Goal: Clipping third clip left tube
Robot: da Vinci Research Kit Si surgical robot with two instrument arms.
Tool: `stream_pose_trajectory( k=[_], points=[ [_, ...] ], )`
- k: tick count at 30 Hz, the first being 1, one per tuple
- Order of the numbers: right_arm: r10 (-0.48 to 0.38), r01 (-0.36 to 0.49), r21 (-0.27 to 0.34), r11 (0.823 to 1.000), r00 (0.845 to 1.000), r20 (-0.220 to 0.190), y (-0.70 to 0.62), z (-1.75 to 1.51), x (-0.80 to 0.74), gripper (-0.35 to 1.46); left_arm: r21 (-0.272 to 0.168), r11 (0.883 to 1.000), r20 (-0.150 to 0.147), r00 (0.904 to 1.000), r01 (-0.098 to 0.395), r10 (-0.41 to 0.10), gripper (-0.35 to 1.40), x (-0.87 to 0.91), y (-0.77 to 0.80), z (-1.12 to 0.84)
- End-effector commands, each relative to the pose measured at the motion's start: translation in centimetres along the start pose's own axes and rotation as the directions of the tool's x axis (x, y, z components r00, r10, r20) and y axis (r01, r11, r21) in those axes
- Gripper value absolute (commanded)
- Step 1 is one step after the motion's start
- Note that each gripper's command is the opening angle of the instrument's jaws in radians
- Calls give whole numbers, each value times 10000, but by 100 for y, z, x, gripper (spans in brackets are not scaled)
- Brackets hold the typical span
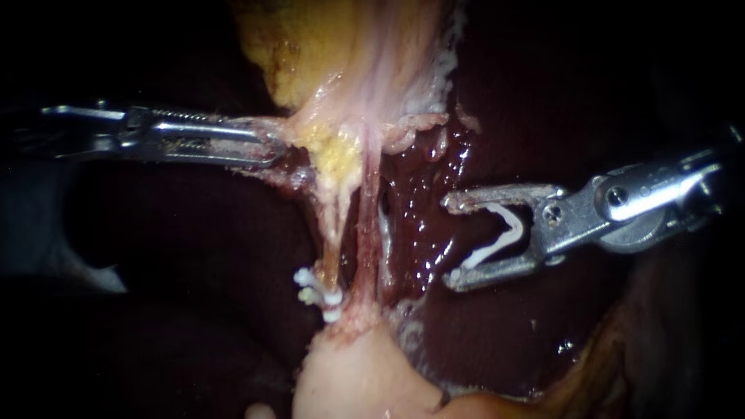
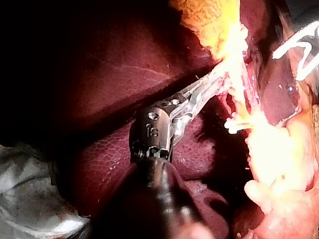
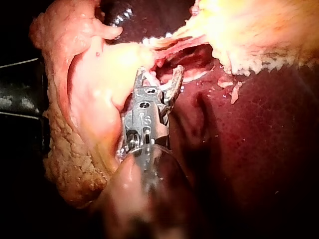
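Observation:
Two tubes run down the middle, the yellowish left tube beside the redder right tube. White clips sit on the left tube's lower end, also seen as white clips in the left wrist view. My left instrument is shut on the fatty tissue at the tubes' upper left, holding it taut. My right instrument stands right of the tubes, apart from them. Its jaws are spread wide, with a white clip seated between them and touching both.
Dark red liver lies behind and right of the tubes, with a wet raw patch. Yellow fatty tissue hangs above and pale tissue bulges below. White gauze lies beside the left shaft.

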Motion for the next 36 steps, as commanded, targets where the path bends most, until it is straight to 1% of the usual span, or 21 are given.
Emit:
stream_pose_trajectory(
  k=[1, 5, 8, 10, 15, 17, 18, 20, 23, 30, 36],
  points=[
    [-3, 3, 2, 10000, 10000, 3, 0, 0, 0, 50, -8, 10000, 2, 10000, 0, 0, -35, 0, 0, -1],
    [-3, 3, 2, 10000, 10000, 3, 0, 0, 0, 50, -49, 10000, 23, 10000, 4, -4, -35, 2, -1, -6],
    [-4, 4, 4, 10000, 10000, 2, -1, -1, 0, 50, -60, 9999, 36, 9999, 105, -105, -35, 10, -2, -19],
    [-62, 62, 2, 10000, 10000, 7, -2, -1, 0, 50, 29, 9999, 33, 9999, 154, -154, -35, 19, -1, -33],
    [-65, 65, 5, 10000, 10000, 6, -2, -2, 0, 50, 90, 9995, -271, 9992, 288, -286, -35, 34, 5, -70],
    [-65, 65, 7, 10000, 10000, 6, -2, -2, 0, 50, 126, 9993, -343, 9989, 338, -334, -35, 39, 8, -83],
    [-65, 65, 8, 10000, 10000, 6, -2, -2, 0, 50, 138, 9993, -411, 9985, 361, -355, -35, 40, 9, -89],
    [-64, 64, 7, 10000, 10000, 7, -2, -3, 0, 50, 203, 9990, -435, 9983, 397, -388, -35, 43, 10, -97],
    [-63, 63, 6, 10000, 10000, 7, -2, -3, 0, 50, 181, 9990, -486, 9980, 420, -411, -35, 44, 9, -101],
    [-60, 60, 2, 10000, 10000, 8, -3, -2, 1, 50, 187, 9989, -489, 9979, 426, -417, -35, 45, 10, -100],
    [-50, 50, 62, 10000, 10000, -19, -8, 2, 7, 50, 144, 9988, -597, 9971, 475, -465, -35, 51, 10, -99]
  ],
)
